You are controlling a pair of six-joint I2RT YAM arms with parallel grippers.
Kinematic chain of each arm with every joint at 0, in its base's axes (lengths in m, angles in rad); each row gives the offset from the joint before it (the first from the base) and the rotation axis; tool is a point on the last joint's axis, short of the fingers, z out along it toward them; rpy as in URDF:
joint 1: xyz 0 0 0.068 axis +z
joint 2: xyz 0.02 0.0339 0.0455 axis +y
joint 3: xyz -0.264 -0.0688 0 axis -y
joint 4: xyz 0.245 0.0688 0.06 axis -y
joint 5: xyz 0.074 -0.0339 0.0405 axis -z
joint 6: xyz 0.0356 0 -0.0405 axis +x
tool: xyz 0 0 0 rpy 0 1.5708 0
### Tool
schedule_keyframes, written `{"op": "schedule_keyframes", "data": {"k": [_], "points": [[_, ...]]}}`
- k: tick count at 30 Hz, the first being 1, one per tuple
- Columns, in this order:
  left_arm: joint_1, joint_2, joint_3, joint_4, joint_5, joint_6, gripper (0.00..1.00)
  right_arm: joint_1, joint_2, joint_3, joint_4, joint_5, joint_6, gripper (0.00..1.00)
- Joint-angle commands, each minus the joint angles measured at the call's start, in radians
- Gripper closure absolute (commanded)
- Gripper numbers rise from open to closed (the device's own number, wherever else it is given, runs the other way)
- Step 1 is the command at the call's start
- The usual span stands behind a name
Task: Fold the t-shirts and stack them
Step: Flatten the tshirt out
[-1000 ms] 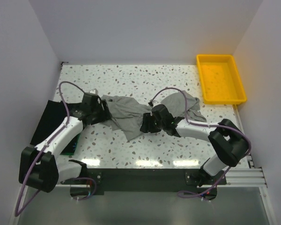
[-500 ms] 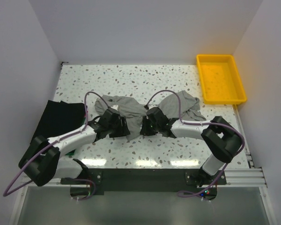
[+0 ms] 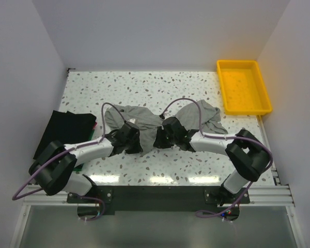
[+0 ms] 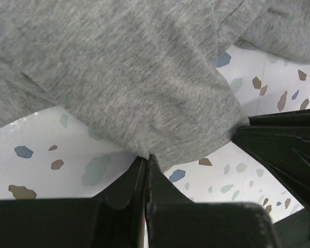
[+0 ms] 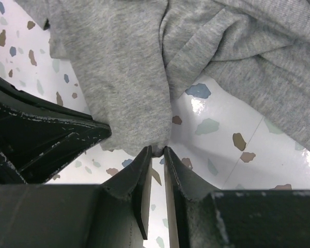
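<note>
Heather-grey t-shirt (image 3: 139, 114) crumpled mid-table on speckled tabletop (image 3: 144, 85), left gripper (image 4: 146, 159) and right gripper (image 5: 157, 150) close together, left clenched on a fold of its near edge, right slightly open there, folded black t-shirt (image 3: 67, 126) at left edge, yellow tray (image 3: 237, 62) far right.

Both arms low, elbows outward; left end effector (image 4: 146, 160) and right end effector (image 5: 157, 151) side by side, left jaws tight, right jaws slightly open.

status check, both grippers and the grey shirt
Left gripper shut on grey t-shirt edge. Right gripper slightly open at same edge, close beside. Shirt crumpled, unfolded. Folded black shirt lies apart, left.
</note>
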Motion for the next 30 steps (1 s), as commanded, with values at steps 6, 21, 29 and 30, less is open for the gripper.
{"op": "schedule_keyframes", "data": {"k": [6, 21, 29, 30], "points": [[-0.005, -0.204, 0.009, -0.141, -0.127, -0.062, 1.0, -0.002, -0.069, 0.026, 0.025, -0.014, 0.028, 0.66], [-0.003, -0.497, -0.077, -0.371, -0.213, -0.157, 1.0, -0.003, 0.014, -0.004, 0.143, 0.003, 0.16, 0.46], [-0.003, -0.548, -0.06, -0.452, -0.244, -0.169, 1.0, -0.003, 0.089, 0.006, 0.172, 0.039, 0.172, 0.46], [-0.003, -0.552, -0.054, -0.457, -0.247, -0.166, 1.0, -0.003, 0.095, 0.006, 0.175, 0.048, 0.175, 0.46]]}}
